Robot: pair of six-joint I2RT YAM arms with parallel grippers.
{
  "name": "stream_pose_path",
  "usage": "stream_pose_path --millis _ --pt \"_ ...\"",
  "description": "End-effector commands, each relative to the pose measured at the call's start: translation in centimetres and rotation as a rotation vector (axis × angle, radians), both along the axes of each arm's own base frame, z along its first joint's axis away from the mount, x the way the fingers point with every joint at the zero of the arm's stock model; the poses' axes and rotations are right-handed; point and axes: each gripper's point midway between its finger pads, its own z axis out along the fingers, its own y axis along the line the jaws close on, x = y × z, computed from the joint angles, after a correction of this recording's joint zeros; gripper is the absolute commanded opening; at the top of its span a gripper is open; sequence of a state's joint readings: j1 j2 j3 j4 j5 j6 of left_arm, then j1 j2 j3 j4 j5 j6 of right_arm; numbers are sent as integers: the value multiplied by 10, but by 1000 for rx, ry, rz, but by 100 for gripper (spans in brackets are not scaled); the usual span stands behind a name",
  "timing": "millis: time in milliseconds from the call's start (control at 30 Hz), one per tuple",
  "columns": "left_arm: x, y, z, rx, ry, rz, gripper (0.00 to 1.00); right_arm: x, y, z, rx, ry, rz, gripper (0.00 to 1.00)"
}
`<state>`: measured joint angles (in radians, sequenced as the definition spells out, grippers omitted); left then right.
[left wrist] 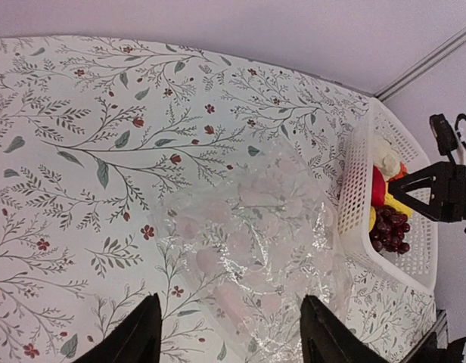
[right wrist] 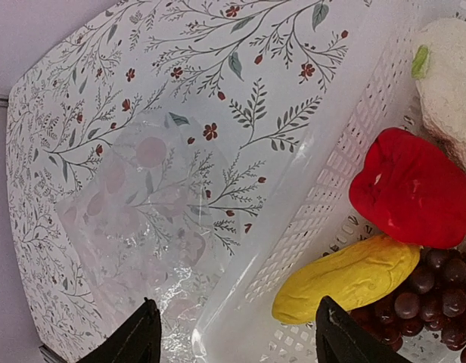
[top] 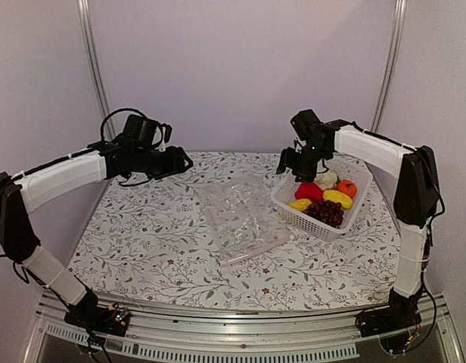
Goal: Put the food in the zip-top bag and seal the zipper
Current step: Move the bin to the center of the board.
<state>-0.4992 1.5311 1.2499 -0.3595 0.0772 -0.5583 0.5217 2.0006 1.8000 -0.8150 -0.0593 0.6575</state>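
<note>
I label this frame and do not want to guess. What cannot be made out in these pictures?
Zipper: no view shows it; lost in the crinkled zip-top bag.
White lumpy piece: right wrist view, cut by the right edge.
Grape bunch: right wrist view, cut by the bottom corner.
Orange fruit: left wrist view, mostly behind the red pepper.

The top external camera looks down and forward from high behind the table's (top: 142, 257) near edge, taking in the whole surface, with the zip-top bag (top: 240, 215) near mid-frame. The left wrist camera hovers fairly high on the bag's left, facing across it to the basket (left wrist: 354, 181) beyond. The right wrist camera hangs close over the basket's bag-side wall, looking down toward the bag. All three views share the bag and basket.
</note>
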Motion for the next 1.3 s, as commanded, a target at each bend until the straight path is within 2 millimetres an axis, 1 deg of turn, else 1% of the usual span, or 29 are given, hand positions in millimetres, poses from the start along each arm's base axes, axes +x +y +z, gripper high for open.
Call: stream_pose_path --millis 0,67,100,167,233,367,433,500,533,567,633,667,700,767,833,867,933,1000,1067,1133,1200,1267 --pt "-20 -1 5 5 13 5 62 18 -8 -13 25 44 -118 67" --pt "-26 -2 4 7 23 -6 62 24 -9 -23 22 60 -134 64" --pt "-29 -3 3 8 27 -12 62 26 -11 -33 18 81 -146 61" --pt "-34 -4 3 6 31 -28 62 29 -14 -45 23 110 -166 55" --pt "-39 -8 4 3 28 -55 62 32 -15 -50 17 110 -177 50" --pt "-42 -14 5 27 7 -100 62 34 -11 -56 16 98 -131 32" --pt "-42 -16 4 32 4 -110 62 30 -9 -62 7 116 -96 21" --pt "-45 -22 3 36 2 -135 62 19 -8 -68 -12 137 -70 14" --pt "-47 -25 2 40 -5 -152 61 12 -8 -71 -27 144 -59 12" --pt "-49 -30 2 43 -15 -180 59 6 -9 -67 -36 135 -49 11" --pt "-58 -45 1 50 -50 -281 49 -11 -11 -69 -52 144 -29 9" --pt "-63 -52 0 64 -65 -329 49 -19 -11 -65 -45 139 -18 8" --pt "-67 -59 -2 88 -81 -373 49 -29 -14 -71 -50 159 -13 8" --pt "-75 -73 -6 160 -112 -465 49 -41 -17 -71 -45 166 -6 8" --pt "-85 -87 -12 213 -113 -541 49 -49 -21 -66 -41 157 -3 7" --pt "-88 -94 -19 239 -103 -574 49 -53 -24 -67 -46 162 -1 7" --pt "-94 -106 -28 280 -96 -611 49 -59 -26 -69 -52 175 11 8" --pt "-100 -117 -34 300 -93 -633 49 -63 -22 -69 -33 182 42 12" --pt "-110 -133 -38 296 -96 -672 49 -68 -21 -64 -33 175 68 20" --pt "-116 -146 -44 296 -88 -695 50 -79 -26 -62 -39 180 84 22" --pt "-120 -160 -51 289 -68 -709 51 -96 -35 -68 -51 207 91 23" --pt "-127 -174 -58 297 -55 -740 52 -121 -51 -79 -82 249 90 24"
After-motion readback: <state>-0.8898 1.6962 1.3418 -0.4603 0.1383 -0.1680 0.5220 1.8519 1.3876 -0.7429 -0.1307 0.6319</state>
